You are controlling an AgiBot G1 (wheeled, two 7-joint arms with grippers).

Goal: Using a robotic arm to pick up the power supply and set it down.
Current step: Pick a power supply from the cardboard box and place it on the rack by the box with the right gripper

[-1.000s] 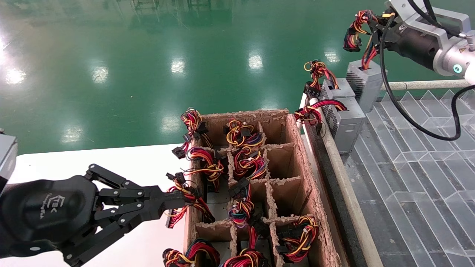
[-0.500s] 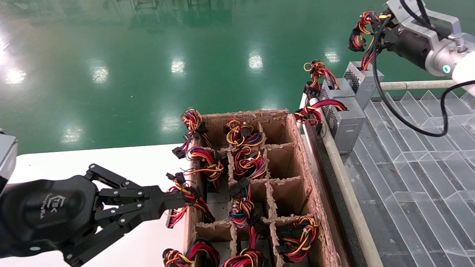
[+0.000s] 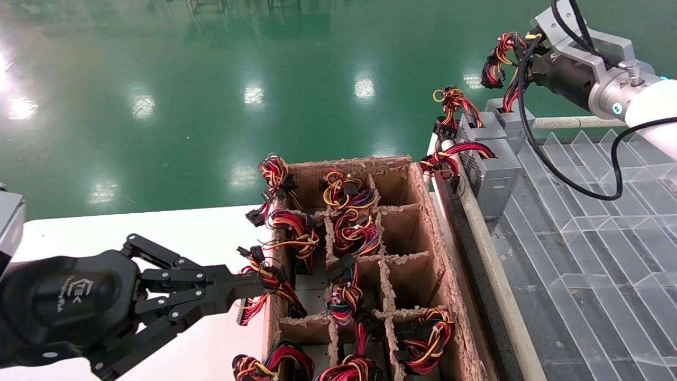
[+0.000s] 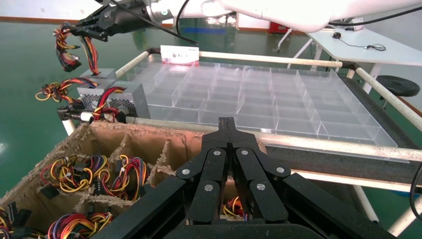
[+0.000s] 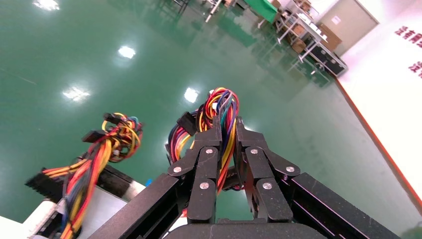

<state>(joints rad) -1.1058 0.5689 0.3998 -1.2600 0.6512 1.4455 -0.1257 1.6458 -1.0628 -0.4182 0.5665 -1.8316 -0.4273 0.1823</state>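
Right gripper (image 3: 529,50) clamped on wire band of power supply (image 3: 509,117), far corner of clear tray (image 3: 582,222); left gripper (image 3: 248,288) closed, empty, beside cardboard box (image 3: 423,211)

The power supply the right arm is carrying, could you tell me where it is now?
In the head view the power supply hangs by its wires from the right gripper at the tray's far-left corner, beside two other grey boxes.

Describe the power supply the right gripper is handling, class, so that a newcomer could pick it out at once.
Start at the clear-partitioned tray on the robot's right and go to its far left corner, where three grey boxes stand together. The power supply is the farthest one. Unlike its neighbours, its wire bundle is pulled straight up, pinched in the right gripper.
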